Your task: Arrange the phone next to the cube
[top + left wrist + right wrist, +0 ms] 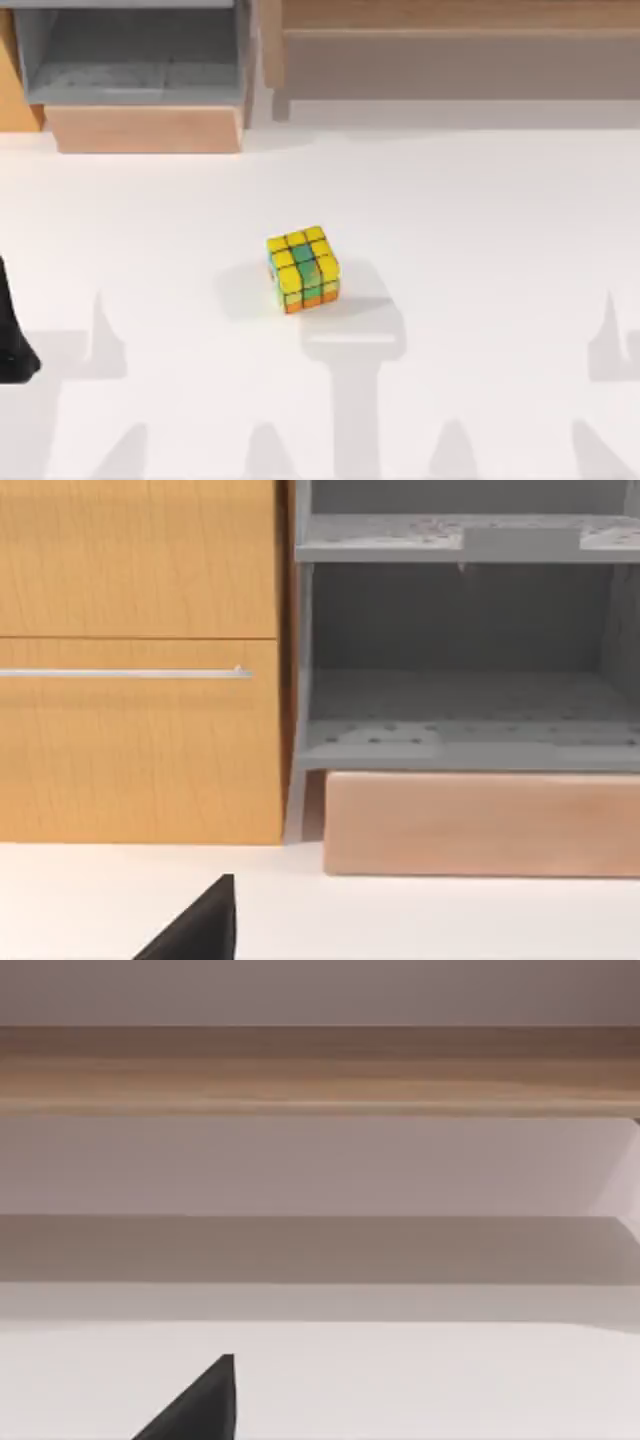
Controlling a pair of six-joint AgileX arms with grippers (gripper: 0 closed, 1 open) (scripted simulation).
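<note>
The cube [303,268] stands near the middle of the white table [480,250]; its squares are mostly yellow, with some green and orange ones and black grid lines. The phone is out of view. My left arm [12,340] is a black shape at the table's left edge, well to the left of the cube. A black piece of my left gripper [200,930] points at the cabinets at the back. A black piece of my right gripper [200,1408] hangs over the table, facing a wooden shelf. Nothing touches the cube.
A grey open shelf unit [130,60] on a pale wooden base [145,128] stands at the back left. Beside it is a wood cabinet with a silver handle [125,672]. A long wooden shelf [450,40] runs along the back right.
</note>
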